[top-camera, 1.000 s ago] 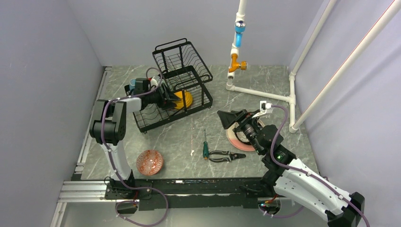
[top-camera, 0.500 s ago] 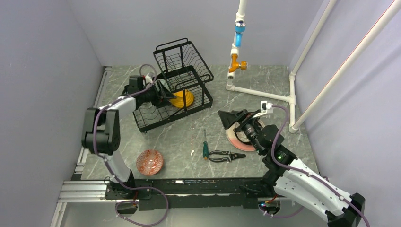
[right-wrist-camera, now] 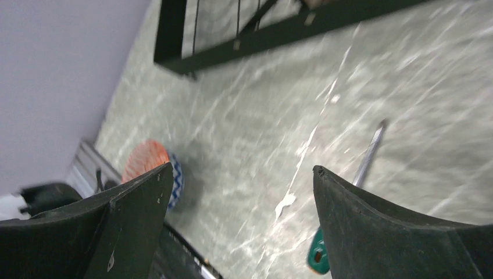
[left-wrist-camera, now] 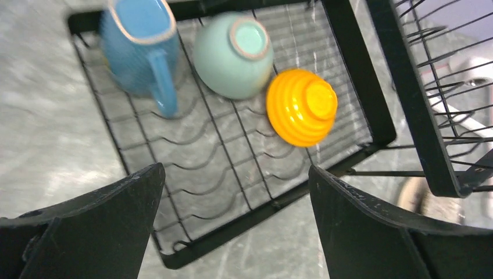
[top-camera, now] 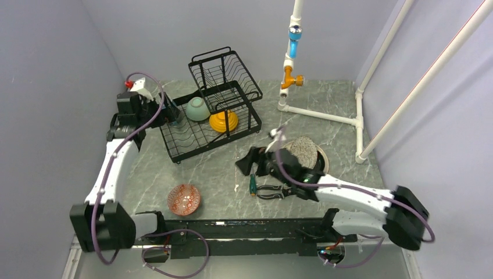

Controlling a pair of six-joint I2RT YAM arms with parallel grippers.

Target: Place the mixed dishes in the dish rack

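The blue-white zigzag bowl sits mouth-up and alone on the tabletop near the front edge, well apart from the dish rack. In the rack's lower tray lie the mug, the mint-green bowl and the orange bowl, both bowls base-up. My right gripper hangs empty over the middle of the tabletop, jaws spread wide. In its wrist view the bowl lies ahead and to the left, with the green-handled screwdriver close below on the other side. My left gripper, also wide and holding nothing, hovers by the rack's left end above the loaded tray. By my reckoning the right gripper is the nearer of the two to the bowl, though not by much. Being round, the bowl has no long axis; its rim is what a grip would need. The speckled grey plate waits just beyond my right arm.
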